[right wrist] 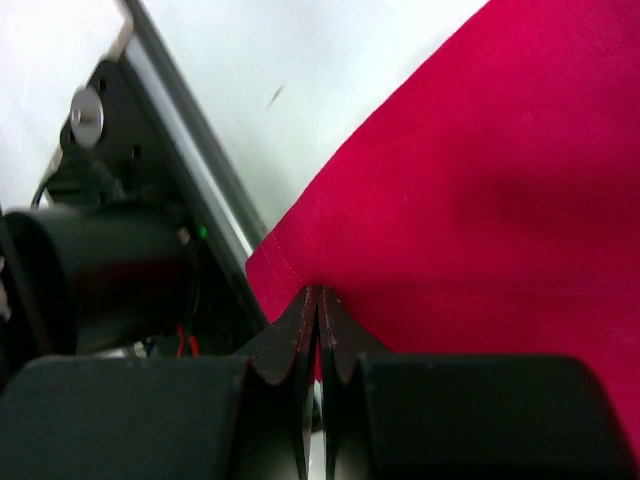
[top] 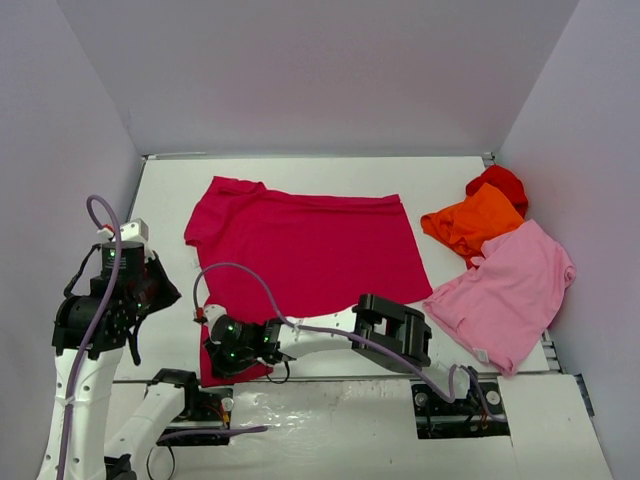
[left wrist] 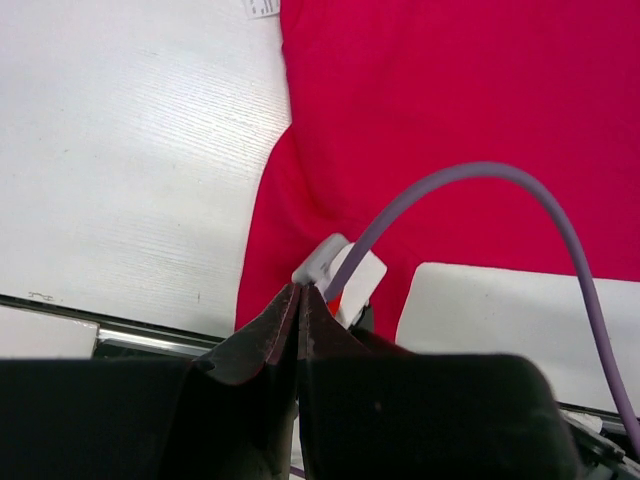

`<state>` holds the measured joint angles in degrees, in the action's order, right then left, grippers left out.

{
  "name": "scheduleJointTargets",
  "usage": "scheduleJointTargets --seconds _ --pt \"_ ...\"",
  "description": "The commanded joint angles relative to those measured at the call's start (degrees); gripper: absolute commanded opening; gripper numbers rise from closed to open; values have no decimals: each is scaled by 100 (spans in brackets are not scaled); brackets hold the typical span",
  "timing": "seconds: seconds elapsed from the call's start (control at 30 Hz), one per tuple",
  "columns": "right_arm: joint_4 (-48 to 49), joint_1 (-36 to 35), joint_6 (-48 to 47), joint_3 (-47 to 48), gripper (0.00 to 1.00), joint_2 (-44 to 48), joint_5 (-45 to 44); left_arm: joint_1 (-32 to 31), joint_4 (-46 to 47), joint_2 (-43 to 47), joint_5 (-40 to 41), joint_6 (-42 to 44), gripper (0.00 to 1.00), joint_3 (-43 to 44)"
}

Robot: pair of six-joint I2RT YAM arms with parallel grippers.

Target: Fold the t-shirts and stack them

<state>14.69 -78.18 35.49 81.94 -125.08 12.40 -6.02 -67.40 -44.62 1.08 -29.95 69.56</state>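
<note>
Sitting at a corner of the crimson shirt (top: 310,250), the right gripper (right wrist: 318,298) is clenched; the left gripper (left wrist: 298,294), also clenched, holds nothing.

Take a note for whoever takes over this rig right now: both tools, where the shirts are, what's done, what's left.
Left tool: shut, holding nothing, raised by the crimson t-shirt's left side.
Right tool: shut on that shirt's near-left corner, arm reaching across.
Shirts: the crimson one is spread out mid-table. The pink t-shirt, orange t-shirt and red t-shirt lie loose together at the right.
Done: no finished fold or stack visible.
Left: fold all four, then stack.
</note>
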Motion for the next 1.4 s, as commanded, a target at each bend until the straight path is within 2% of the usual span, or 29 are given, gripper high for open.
scheduleJointTargets --seconds 0.0,0.07,0.13,0.27,0.4,0.5,0.57,0.63,0.67,0.77,0.83,0.9,1.1,1.37 --pt "-96 -55 -198 -175 0 633 -67 23 269 3 89 78 0 25" --pt "-89 -52 -274 -205 0 747 -353 22 323 96 297 69 0 -50" --pt "-72 22 -386 -159 15 881 -626 23 485 230 500 90 1 -193" --pt "-62 307 -630 25 43 1169 -875 22 844 253 583 205 12 -371" --pt "-45 778 -901 206 52 1782 -1130 30 1040 -102 335 305 20 -100" --pt "-210 1191 -1007 304 52 2195 -1469 31 1267 -354 275 356 23 254" --pt "-450 1523 -1022 376 52 2384 -1820 26 1552 -565 142 373 24 377" --pt "-829 2173 -1034 449 50 2564 -2213 31 1937 -891 -302 239 23 342" --pt "-998 2564 -1030 502 43 2583 -2318 26 2248 -1087 -701 70 21 256" --pt "-1432 3738 -1005 709 15 2488 -2408 3 3366 -1693 -2146 -593 7 -120" --pt "-1705 4186 -1103 954 0 2253 -2398 -41 4084 -2112 -2847 -1017 0 -443" --pt "-1996 4543 -1289 1336 0 1860 -2395 -228 4887 -2662 -3282 -1461 0 -737" --pt "-2424 5198 -1614 2300 0 842 -2373 -1127 5427 -4490 -3677 -1446 0 -230" --pt "-2678 5837 -1540 2615 0 152 -2038 -1741 6262 -5762 -3652 -1739 0 399"
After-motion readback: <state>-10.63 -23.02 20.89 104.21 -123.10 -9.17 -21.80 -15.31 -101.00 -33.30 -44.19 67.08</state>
